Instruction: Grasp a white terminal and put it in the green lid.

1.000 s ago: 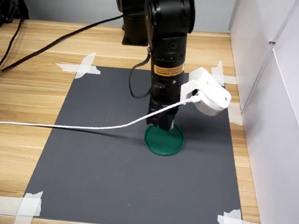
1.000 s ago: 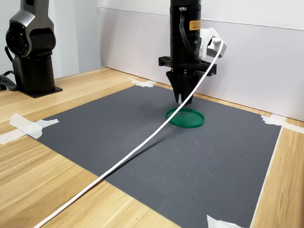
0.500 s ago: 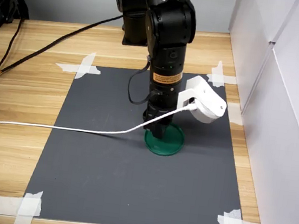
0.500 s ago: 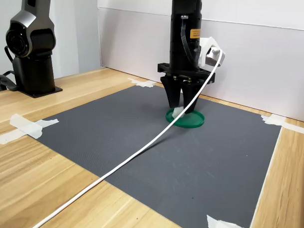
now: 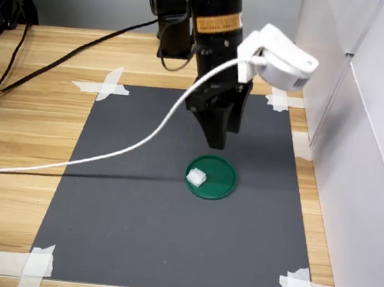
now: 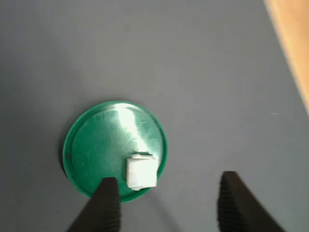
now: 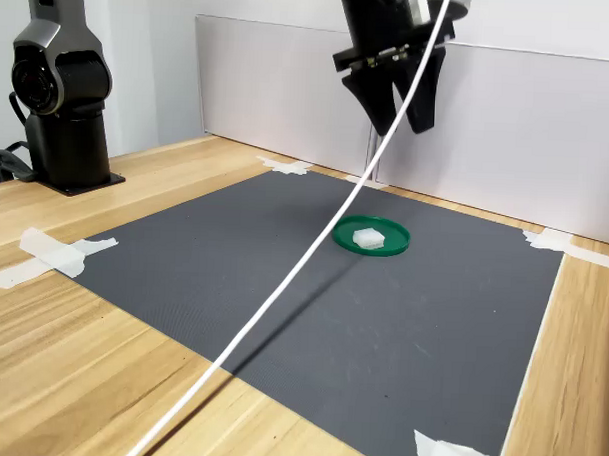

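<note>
The green lid lies flat on the dark grey mat. A small white terminal rests inside it, near the rim on the first exterior view's left. My gripper hangs open well above the lid, holding nothing. In the wrist view its two dark fingertips stand apart, one over the lid's edge and one over bare mat.
The grey mat is taped to a wooden table. A white cable runs from the wrist camera housing across the mat. White panels wall the first exterior view's right. A black arm base stands at the second exterior view's left.
The gripper opened and let the white terminal go into the green lid, then rose straight up. The terminal now lies alone in the lid.
</note>
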